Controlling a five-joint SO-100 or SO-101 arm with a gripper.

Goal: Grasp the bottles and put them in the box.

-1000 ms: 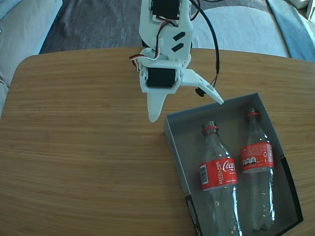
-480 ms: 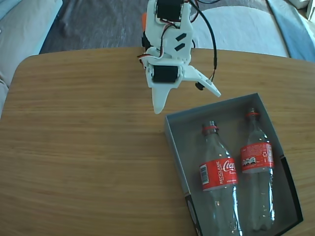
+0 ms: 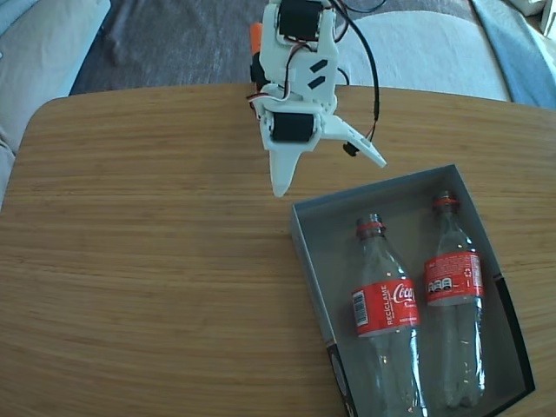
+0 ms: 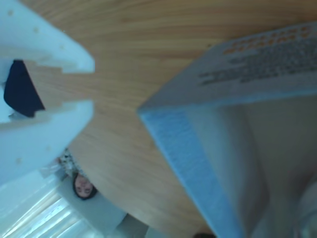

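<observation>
Bottles (image 3: 385, 304) boxed, bases cropped, box (image 3: 308, 252) corner blurred, claw (image 3: 330, 178) spread

Gripper (image 3: 330, 178) up, jaws spread.
Hanging off the white arm (image 3: 297, 52), fingertips pointing down, gripping nothing.

a home: sofa (image 3: 434, 48) behind wooden table (image 3: 148, 261)

Two bottles, one (image 3: 385, 304) at 5 o'clock, another (image 3: 453, 287) at 4 o'clock; one box (image 3: 310, 239); one table (image 3: 148, 261); one gripper (image 3: 330, 174).
</observation>
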